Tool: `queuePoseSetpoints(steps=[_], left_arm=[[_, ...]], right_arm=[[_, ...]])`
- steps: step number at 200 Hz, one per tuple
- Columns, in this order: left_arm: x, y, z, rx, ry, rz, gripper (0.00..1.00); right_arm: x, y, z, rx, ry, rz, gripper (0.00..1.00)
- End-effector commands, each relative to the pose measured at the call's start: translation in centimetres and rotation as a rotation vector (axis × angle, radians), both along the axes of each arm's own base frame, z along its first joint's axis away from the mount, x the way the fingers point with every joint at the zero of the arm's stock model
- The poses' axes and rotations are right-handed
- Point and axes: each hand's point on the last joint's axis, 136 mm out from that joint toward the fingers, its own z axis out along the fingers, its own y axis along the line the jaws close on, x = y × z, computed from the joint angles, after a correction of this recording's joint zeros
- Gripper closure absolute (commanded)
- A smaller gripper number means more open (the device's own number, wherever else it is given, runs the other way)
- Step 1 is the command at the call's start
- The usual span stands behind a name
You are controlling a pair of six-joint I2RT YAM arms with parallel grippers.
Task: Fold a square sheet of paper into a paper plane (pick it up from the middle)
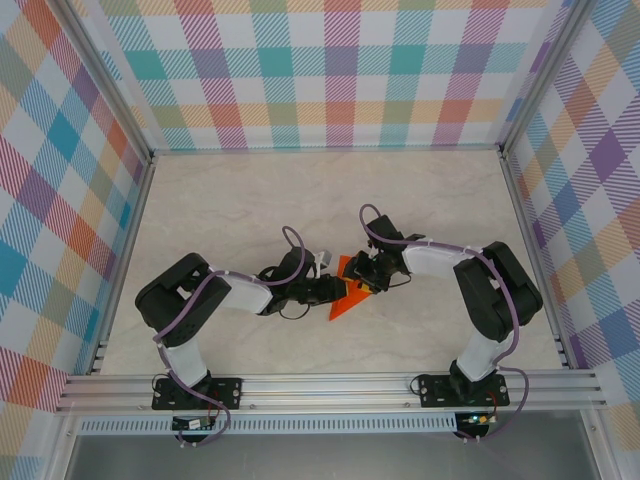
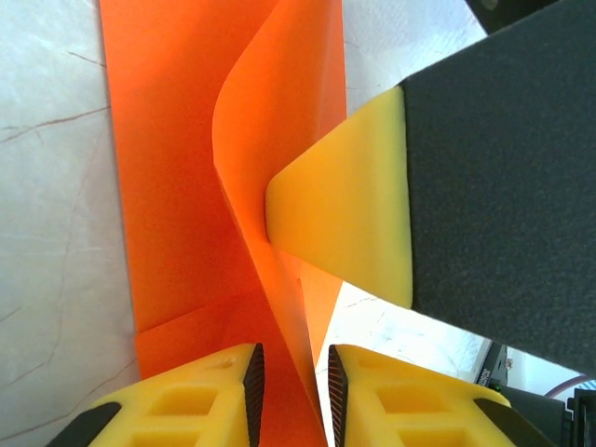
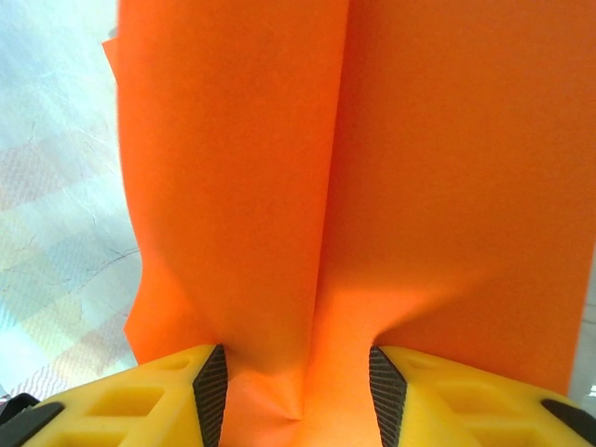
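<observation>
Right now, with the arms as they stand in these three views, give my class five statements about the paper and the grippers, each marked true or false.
1. The square sheet of paper is bright orange. True.
2. The sheet lies completely flat on the table. False: one flap stands up in a curve, as the left wrist view shows.
3. The left gripper and the right gripper each have paper between their fingers. True.
4. The right gripper is parked by the back wall. False: it meets the left gripper at the paper, mid-table.
5. One of the right gripper's fingers touches the raised flap. True.
</observation>
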Motion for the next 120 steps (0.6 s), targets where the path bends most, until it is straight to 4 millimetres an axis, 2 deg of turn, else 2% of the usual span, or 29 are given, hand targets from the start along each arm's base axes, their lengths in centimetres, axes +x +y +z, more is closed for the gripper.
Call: queuePoseSetpoints(steps=[1,34,65,96,120], left_arm=[[0.5,0.3,0.8,-0.015,-0.03,0.003,0.74],[0.9,0.2,0.4,0.003,-0.03,0.008,0.75],[1.2,0.2,0.2,0.009,-0.031,0.01,0.87],[1.1,0.3,0.1,-0.004,-0.025,0.004,0.97],[1.1,0.5,0.0,-0.026,-0.005,0.013,0.99]], right_arm=[[-1.0,-2.0,-2.0,-0.106,0.074,-0.048,0.52],[-1.0,-2.0,-1.8,-0.1,0.073,-0.05,0.52],[-1.0,-2.0,-1.2,-0.092,0.054,-0.041,0.52],[-0.6,-1.6,0.9,-0.052,-0.027,0.004,0.52],[-0.4,-0.9,2.9,0.027,-0.108,0.06,0.52]])
